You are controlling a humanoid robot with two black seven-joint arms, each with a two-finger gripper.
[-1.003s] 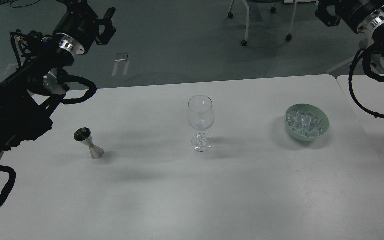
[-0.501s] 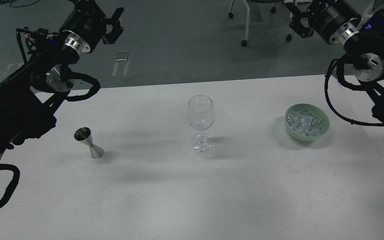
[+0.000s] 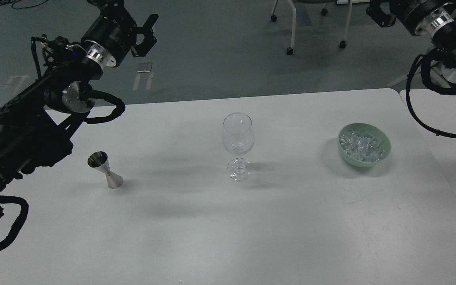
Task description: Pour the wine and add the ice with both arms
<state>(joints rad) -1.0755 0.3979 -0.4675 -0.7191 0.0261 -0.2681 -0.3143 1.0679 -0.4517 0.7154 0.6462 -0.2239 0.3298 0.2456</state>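
Pale green bowl, silver jigger, white table, clear ice

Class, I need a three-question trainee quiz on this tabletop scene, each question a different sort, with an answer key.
1. True or false: the clear stemmed wine glass stands upright between the silver hourglass-shaped metal jigger and the pale green round bowl.
2. Multiple choice: the heap of small clear ice cubes lies in (A) the wine glass, (B) the green bowl, (C) the jigger.
3. Fill in: the black left gripper hangs in the air above the floor beyond the white table, holding ____.

Key: 1 true; 2 B; 3 nothing.
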